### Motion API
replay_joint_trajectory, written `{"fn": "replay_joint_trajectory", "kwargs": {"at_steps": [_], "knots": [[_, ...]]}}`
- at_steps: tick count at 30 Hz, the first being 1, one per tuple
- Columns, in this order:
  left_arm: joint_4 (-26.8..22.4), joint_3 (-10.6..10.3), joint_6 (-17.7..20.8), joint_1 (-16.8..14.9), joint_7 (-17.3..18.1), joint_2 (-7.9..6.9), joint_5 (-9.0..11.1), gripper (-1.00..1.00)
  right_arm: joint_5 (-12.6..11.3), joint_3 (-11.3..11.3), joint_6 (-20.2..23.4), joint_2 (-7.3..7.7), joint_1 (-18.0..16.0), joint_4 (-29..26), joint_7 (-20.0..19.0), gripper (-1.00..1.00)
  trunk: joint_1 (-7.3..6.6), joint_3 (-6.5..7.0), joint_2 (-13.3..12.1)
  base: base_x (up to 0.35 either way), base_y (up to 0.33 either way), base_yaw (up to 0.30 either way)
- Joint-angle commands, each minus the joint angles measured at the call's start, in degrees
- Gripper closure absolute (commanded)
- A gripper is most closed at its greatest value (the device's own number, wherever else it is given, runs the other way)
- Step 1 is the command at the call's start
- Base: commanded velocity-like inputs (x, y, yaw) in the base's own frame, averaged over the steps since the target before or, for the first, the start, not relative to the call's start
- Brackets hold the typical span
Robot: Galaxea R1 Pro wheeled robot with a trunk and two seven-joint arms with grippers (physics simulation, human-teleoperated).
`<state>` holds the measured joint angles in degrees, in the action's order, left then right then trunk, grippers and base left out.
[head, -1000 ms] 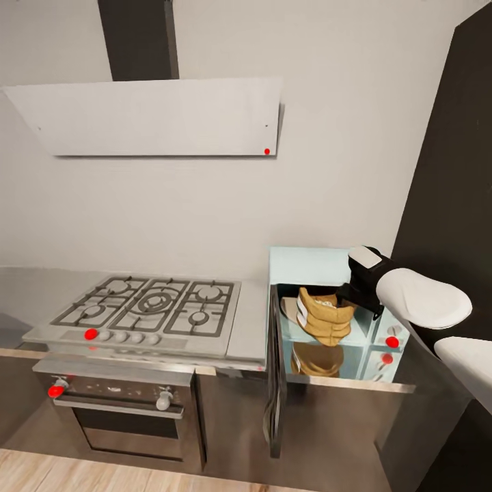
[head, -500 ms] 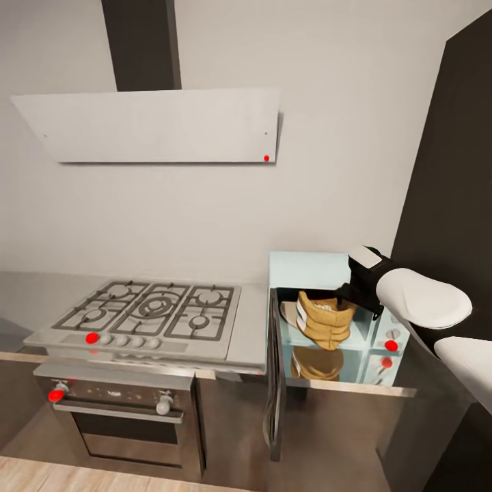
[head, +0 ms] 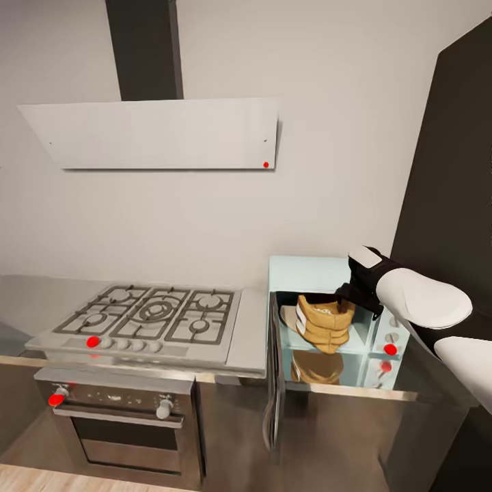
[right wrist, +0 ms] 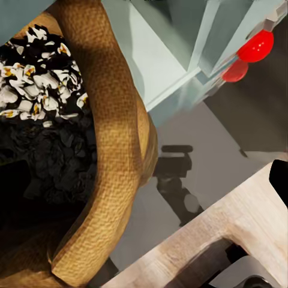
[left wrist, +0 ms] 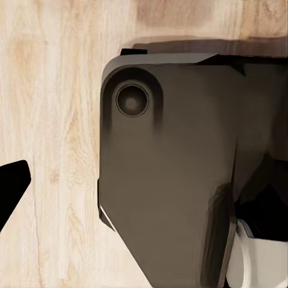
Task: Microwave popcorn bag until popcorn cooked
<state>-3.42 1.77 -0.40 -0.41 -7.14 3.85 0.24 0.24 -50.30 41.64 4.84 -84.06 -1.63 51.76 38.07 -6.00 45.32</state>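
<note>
Head view, one popcorn bag (head: 325,321) inside one open microwave (head: 328,311), right gripper (head: 350,295) at bag, grip unclear

The microwave (head: 311,273) was pale mint-blue, with a red dot on its side panel. The popcorn bag (head: 326,321) was tan-brown with a coarse woven weave and a white band; the popcorn (right wrist: 36,78) inside was whitish with yellow flecks over dark shadow. The counter (head: 27,301) was grey reflective steel. The hob (head: 154,311) was steel with black grates.
</note>
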Motion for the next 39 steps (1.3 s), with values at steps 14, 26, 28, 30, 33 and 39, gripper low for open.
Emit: {"fn": "replay_joint_trajectory", "kwargs": {"at_steps": [14,26,28,30,33,39], "knots": [[-0.01,0.16,-0.04,-0.03,-0.15,0.11,0.03,-1.00,0.02,-0.23,0.46,-0.07,-0.05,-0.42,0.09,-1.00,0.02,1.23,0.07,-0.208,-0.140,0.000],[-0.01,0.24,-0.04,-0.03,-0.24,0.02,0.03,-1.00,1.70,2.31,0.45,-1.81,-0.05,0.38,-12.70,-1.00,0.02,1.67,0.07,-0.328,0.019,0.000],[-0.01,0.25,-0.04,-0.03,-0.24,0.02,0.03,-1.00,6.18,3.40,0.15,-1.83,0.04,2.04,-16.72,-1.00,0.02,1.67,0.07,-0.291,0.149,0.000],[-0.01,0.25,-0.04,-0.03,-0.24,0.02,0.03,-1.00,11.20,3.81,-0.40,-1.84,0.42,3.27,-19.01,-1.00,0.02,1.67,0.07,-0.280,0.162,0.000],[-0.01,0.24,-0.04,-0.03,-0.24,0.02,0.03,-1.00,23.33,4.18,-8.46,-1.82,3.80,4.59,-27.09,-1.00,0.02,1.67,0.07,-0.250,0.169,0.000],[0.00,0.25,-0.04,-0.03,-0.24,0.02,0.03,-1.00,36.58,4.32,-29.27,-1.58,12.71,4.87,-41.07,-1.00,0.02,1.67,0.07,-0.166,0.077,0.000]]}}
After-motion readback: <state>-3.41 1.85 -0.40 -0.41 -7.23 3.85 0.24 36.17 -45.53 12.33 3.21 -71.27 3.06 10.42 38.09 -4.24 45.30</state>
